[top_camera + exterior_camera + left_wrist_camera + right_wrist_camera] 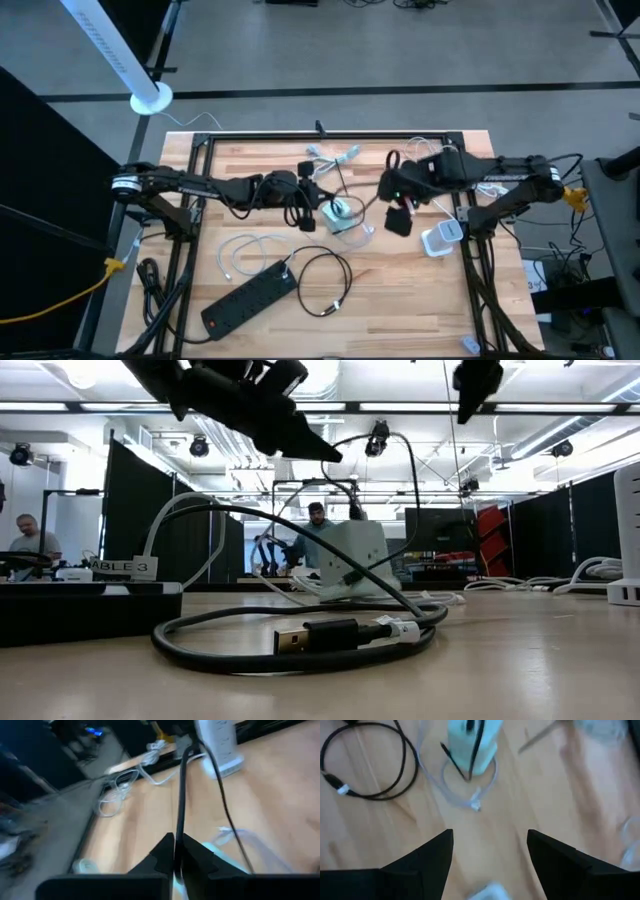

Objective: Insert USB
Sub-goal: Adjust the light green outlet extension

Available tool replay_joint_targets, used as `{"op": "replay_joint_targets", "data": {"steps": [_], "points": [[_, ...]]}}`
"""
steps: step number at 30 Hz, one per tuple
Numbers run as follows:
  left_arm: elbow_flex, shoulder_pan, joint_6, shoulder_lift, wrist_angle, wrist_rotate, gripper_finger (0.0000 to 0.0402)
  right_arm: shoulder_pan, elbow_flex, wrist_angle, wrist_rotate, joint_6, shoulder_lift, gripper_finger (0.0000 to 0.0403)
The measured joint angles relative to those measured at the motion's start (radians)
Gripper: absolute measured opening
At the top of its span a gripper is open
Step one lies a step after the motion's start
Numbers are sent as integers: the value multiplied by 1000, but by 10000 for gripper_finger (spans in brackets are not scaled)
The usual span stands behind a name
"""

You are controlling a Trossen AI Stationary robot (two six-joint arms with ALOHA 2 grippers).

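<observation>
Black cable (180,795) pinched in left gripper (175,851) above table (420,300).

Big open workshop: grey concrete floor (400,60) round the wooden table (400,320), black curtain partitions (150,510), bright strip lights (560,405) overhead, and a couple of people (30,540) sat way back.

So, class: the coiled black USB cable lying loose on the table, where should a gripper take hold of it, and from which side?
Grip the black plug housing just behind the gold connector, coming from above. It lies flat on the table; the open right gripper is free.
</observation>
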Motion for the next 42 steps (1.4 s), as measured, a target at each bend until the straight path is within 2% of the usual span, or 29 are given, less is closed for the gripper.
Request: {"op": "replay_joint_targets", "data": {"steps": [2, 7, 12, 15, 18, 19, 21, 25, 35, 39, 42], "points": [[0, -2, -31, 0, -20, 18, 42, 52, -18, 97, 47, 8, 0, 229], [0, -3, -124, -30, -54, 29, 98, 133, -99, 225, 81, 99, 4, 205], [0, -3, -129, -122, -192, 37, 148, 201, -187, 307, 96, 213, 5, 175], [0, -3, -133, -208, -284, 35, 165, 204, -261, 391, 101, 272, 12, 135], [0, -4, -141, -295, -372, 17, 170, 199, -355, 519, 93, 270, 39, 65], [0, -4, -148, -325, -403, 17, 170, 194, -383, 576, 84, 253, 50, 36], [0, -4, -179, -383, -461, 17, 167, 178, -425, 667, 61, 220, 79, 11], [0, -4, -300, -480, -582, 17, 154, 139, -439, 685, 78, 134, 188, 9], [0, -4, -478, -639, -729, 16, 113, 101, -421, 864, 138, -436, 414, 1], [0, -4, -486, -658, -747, 9, 101, 35, -415, 887, 247, -538, 469, 1], [0, -4, -507, -657, -762, 8, 96, -42, -413, 963, 273, -594, 467, 1]]}}
